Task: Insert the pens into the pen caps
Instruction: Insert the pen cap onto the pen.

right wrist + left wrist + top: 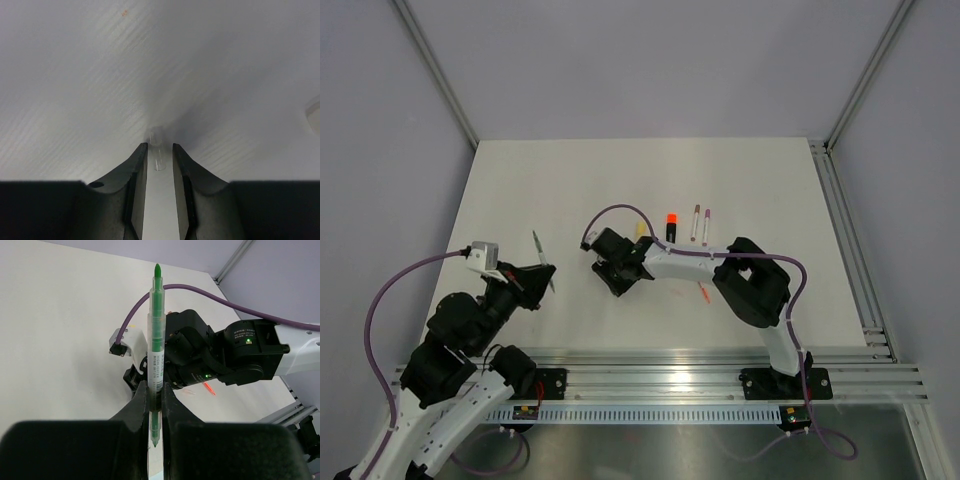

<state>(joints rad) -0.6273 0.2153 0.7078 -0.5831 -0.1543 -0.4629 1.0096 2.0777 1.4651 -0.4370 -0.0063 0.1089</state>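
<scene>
A thin clear-barrelled green pen (155, 330) is being clamped upright in the left gripper (156, 390); a tiny clear cap (155, 135) is being straddled by the right gripper (160, 150), jaws narrowly parted.

Matt tabletop, glossy pen, black plastic tools

The thin green pen with a clear plastic barrel (156, 340) looks smooth and glossy. The left tool (156, 400) and right tool (160, 155) are smooth black plastic with a dull sheen. The white tabletop (760, 180) is matt, faintly streaked up close. The tiny clear plastic cap (156, 136) looks glassy. The silver aluminium rail (720, 360) is brushed metal, and the purple cable (210, 292) has a smooth rubbery sheath.
</scene>
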